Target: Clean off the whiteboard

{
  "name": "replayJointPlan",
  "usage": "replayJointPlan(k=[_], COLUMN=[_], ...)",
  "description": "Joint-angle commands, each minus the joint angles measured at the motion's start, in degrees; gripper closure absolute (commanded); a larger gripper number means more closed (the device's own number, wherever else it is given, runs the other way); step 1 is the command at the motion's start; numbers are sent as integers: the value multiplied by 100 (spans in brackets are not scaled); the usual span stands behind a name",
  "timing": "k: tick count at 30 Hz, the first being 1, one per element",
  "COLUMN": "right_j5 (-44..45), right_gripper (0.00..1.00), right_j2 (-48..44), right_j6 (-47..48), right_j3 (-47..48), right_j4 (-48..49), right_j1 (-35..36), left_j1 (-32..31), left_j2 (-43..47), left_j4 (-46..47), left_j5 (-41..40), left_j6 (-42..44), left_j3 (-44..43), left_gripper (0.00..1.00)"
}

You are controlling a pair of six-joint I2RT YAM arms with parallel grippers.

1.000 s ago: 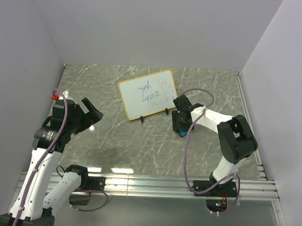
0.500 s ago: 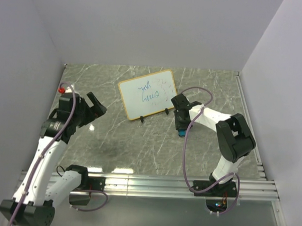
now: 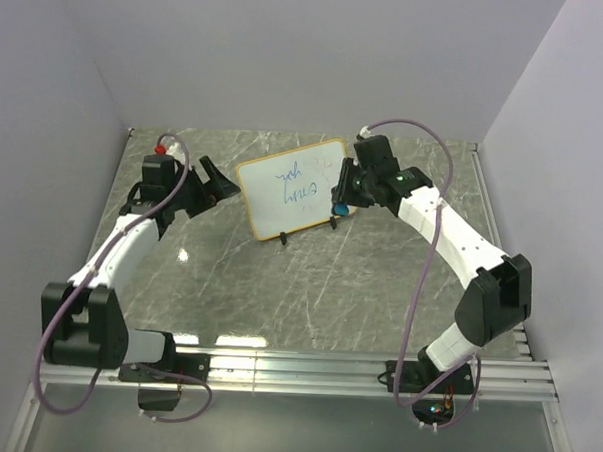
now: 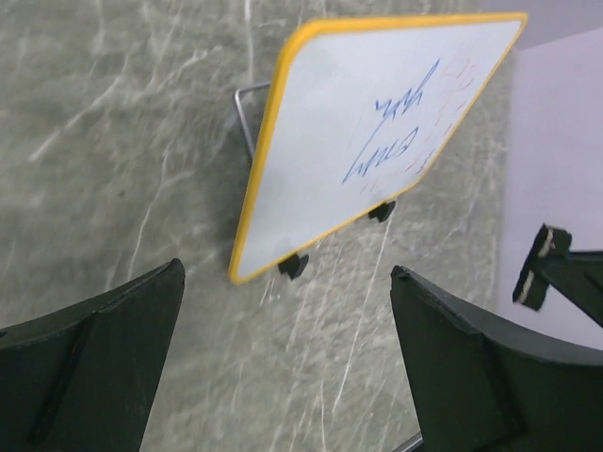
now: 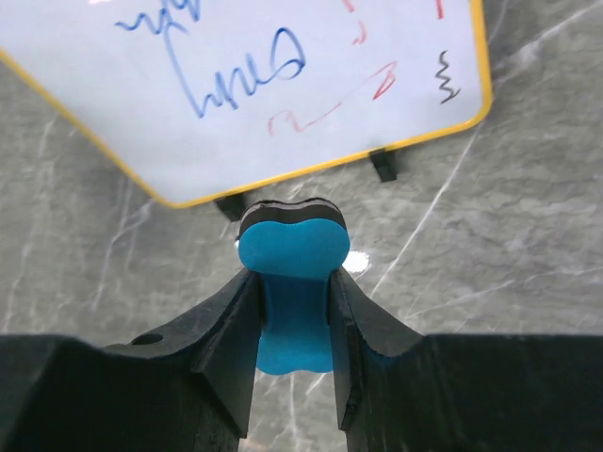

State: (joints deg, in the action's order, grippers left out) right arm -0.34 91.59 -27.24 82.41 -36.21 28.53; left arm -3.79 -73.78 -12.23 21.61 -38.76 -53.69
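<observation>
Toward the back of the grey marble-patterned tabletop (image 3: 309, 286), the small white board with rounded corners, a thin yellow frame and two black feet (image 3: 291, 194) is propped tilted back on a bent wire stand (image 4: 243, 113), with blue and red scribbles on its glossy face. It is judged light, stiff and liable to slide or tip when rubbed, so bracing is best applied at the framed left edge. The left gripper (image 3: 213, 184) is spread wide just beside that edge, holding nothing. The right gripper (image 5: 292, 282) is clenched on a blue waisted foam eraser with a dark felt pad (image 5: 293, 247), held near the board's lower right edge; contact cannot be told.
</observation>
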Motion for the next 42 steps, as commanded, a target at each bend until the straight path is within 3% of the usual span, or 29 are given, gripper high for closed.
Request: replayJointPlan(k=[1, 4, 5, 7, 10, 12, 21, 27, 31, 34, 38, 42], right_j5=[-423, -502, -554, -704, -582, -538, -511, -599, -529, -467, -274, -204], right_gripper=[100, 100, 100, 100, 100, 100, 100, 100, 100, 100, 100, 100], right_j2=[-264, -239, -160, 139, 394, 674, 1817, 2205, 2389, 2425, 2521, 3021], right_j6=[-167, -193, -228, -290, -395, -474, -659, -905, -1002, -958, -1133, -1275], right_j3=[48, -76, -24, 283, 617, 1098, 2866, 3237, 3273, 3089, 2824, 3368], right_j4=[43, 316, 229, 70, 26, -175, -589, -300, -62, 314, 1061, 1151], right_j1=[29, 21, 21, 21, 21, 21, 21, 38, 143, 293, 591, 899], left_j1=[256, 361, 527, 616, 687, 713, 766, 740, 617, 590, 546, 546], left_j2=[-477, -1022, -1199, -1637, -1885, -2262, -3107, -3617, -3819, -3942, -4057, -4118], left_j4=[1414, 2153, 2320, 2837, 3603, 3788, 4352, 4685, 4264, 4395, 3819, 3684], left_j5=[1169, 2123, 2450, 3180, 3342, 3551, 3799, 3842, 3746, 3763, 3667, 3579], left_j6=[96, 264, 264, 220, 106, 53, -26, -175, 140, 27, 360, 493], left_j3=[-71, -115, -133, -211, -133, -273, -642, -818, -1108, -1143, -1389, -1469], left_gripper=[4, 5, 17, 28, 28, 35, 36, 34, 33, 37, 51, 59])
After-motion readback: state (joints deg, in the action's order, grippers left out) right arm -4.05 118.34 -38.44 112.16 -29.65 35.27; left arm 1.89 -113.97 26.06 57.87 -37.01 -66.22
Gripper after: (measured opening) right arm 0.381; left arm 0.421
